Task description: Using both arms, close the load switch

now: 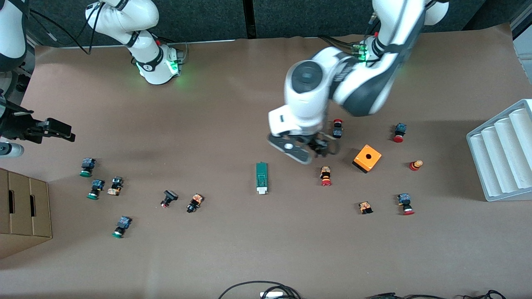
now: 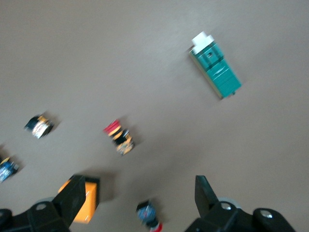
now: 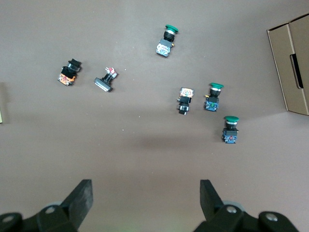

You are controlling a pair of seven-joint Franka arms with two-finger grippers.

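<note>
The load switch is a narrow green block lying flat mid-table, its white tab at the end nearer the front camera. It also shows in the left wrist view. My left gripper is open and empty, in the air between the switch and the orange cube, over a small red-capped button. My right gripper is open and empty at the right arm's end of the table, above bare table near the green-capped buttons. The switch is almost out of the right wrist view.
Several small push-buttons lie scattered on both sides of the switch, one just by the left gripper. A cardboard box stands at the right arm's end, a white ribbed rack at the left arm's end. Cables lie at the nearest edge.
</note>
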